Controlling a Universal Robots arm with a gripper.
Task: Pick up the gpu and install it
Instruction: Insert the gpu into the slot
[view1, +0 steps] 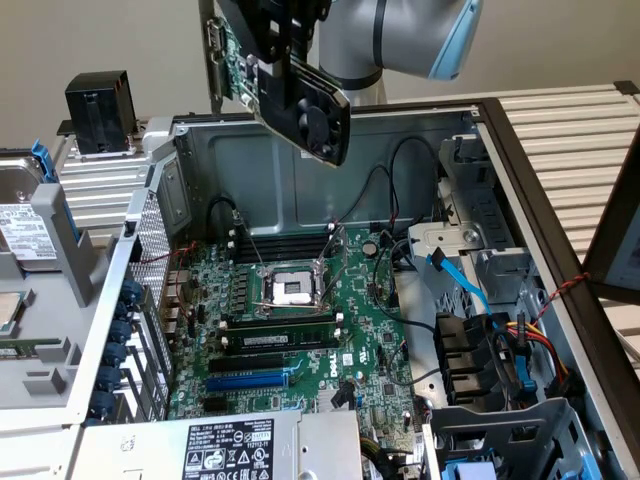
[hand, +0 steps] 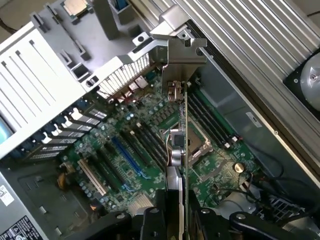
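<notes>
Green card and black fan shroud hang from my claw (view1: 287, 48) in the exterior view: I have the gpu (view1: 295, 95) clamped between my fingers, jaws partway closed on its thin body, so it rides tilted in the air just under my claw, with its silver bracket (view1: 212, 55) standing off to the exterior view's left of my grip. Well below my claw the computer case (view1: 500, 160) lies open, and the large motherboard (view1: 360, 340) covers its floor. The bare CPU socket (view1: 293, 288) sits almost straight beneath the held card, with the RAM sticks (view1: 275, 335) and a blue slot (view1: 245, 380) lower down and nearer the camera than my claw. A hard drive (view1: 15, 205) rests outside the case, far off to the exterior view's left of my claw. In the wrist view I look along the gpu (hand: 182, 145) edge-on, a thin line running out from between my fingers (hand: 152, 220), with my claw (hand: 179, 212) closed on its near end and the bracket (hand: 182, 55) at the far end. Beneath the card, apart from it, lies the motherboard (hand: 125, 165); the blue slot (hand: 127, 157) runs off to one side of the card, not under it, and the CPU socket (hand: 202, 137) shows just past the card's other face. The card touches nothing but my fingers.
</notes>
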